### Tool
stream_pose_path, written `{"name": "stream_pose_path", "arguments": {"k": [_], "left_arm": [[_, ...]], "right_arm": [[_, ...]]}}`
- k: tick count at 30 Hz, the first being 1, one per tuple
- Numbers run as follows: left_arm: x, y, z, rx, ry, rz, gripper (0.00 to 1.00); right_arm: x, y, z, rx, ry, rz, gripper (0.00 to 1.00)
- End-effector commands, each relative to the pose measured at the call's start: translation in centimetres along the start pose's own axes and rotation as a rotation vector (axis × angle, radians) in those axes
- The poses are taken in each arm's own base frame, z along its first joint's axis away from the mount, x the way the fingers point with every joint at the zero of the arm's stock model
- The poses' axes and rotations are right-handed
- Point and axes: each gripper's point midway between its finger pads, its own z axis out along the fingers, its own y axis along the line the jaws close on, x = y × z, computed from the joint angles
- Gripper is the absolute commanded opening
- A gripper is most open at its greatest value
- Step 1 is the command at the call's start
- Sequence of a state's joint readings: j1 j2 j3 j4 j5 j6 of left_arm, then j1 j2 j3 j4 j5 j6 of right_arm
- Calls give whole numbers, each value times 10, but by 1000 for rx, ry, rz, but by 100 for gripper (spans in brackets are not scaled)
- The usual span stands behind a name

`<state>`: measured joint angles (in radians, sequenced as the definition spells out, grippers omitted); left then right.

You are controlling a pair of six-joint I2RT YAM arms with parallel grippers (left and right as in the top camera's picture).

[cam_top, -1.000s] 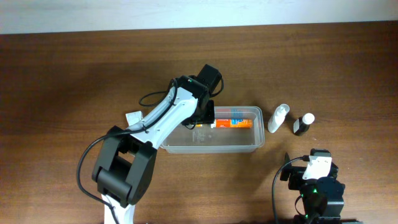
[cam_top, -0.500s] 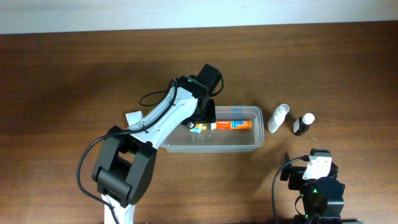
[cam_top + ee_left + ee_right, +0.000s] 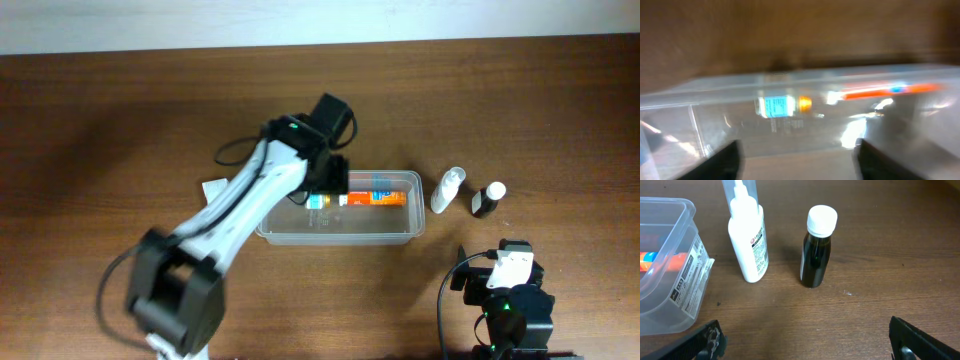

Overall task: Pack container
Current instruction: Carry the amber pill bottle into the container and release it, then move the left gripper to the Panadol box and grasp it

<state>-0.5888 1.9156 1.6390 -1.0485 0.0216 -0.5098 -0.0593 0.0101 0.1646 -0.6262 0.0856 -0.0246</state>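
The clear plastic container (image 3: pixel 340 238) sits mid-table. Inside it lie an orange tube (image 3: pixel 375 197) and a small bottle with a blue label (image 3: pixel 319 200). My left gripper (image 3: pixel 327 183) hovers over the container's far left part, open and empty. The blurred left wrist view shows the container wall (image 3: pixel 805 80), the small bottle (image 3: pixel 782 106), the orange tube (image 3: pixel 887 91) and my spread left gripper (image 3: pixel 797 160). My right gripper (image 3: pixel 807 340) is open and empty, low near the front edge, facing a white bottle (image 3: pixel 747 240) and a dark bottle (image 3: pixel 817 247).
The white bottle (image 3: pixel 447 189) and the dark bottle with a white cap (image 3: pixel 487 200) stand right of the container. A white box, partly hidden by my left arm, lies left of the container. The right arm's base (image 3: pixel 510 300) is at the front right.
My left arm has risen and shifted slightly left over the container. The blue-labelled bottle now lies free inside it. The right arm has not moved.
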Motion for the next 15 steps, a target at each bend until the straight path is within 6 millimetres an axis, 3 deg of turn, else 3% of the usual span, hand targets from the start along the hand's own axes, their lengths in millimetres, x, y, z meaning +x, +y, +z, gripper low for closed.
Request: {"name": "stream_pose_path", "arguments": {"k": [1,3,5,8,11,13,15], "left_arm": [[-24,-8,-97,106,-230,123,92],[-27,7,-124,101,-292,146,99],[-29,45,-154,26,-359,90,99],[-24,100,-177,-89,-384,-18,99],[-13,141,-173,-150,-317,-140,99],[-4,163,-158,-189,-243,-194,99],[4,181,-128,-210,-154,-254,99]], "right_arm": [[1,-2,1,8,-1,14,99],[1,-2,1,8,-1,14,98],[1,-2,1,8,-1,14,98],[1,-2,1,8,-1,14,98],[1,-2,1,8,-1,14,98],[1,-2,1,8,-1,14,98],[1,-2,1,8,-1,14,98]]}}
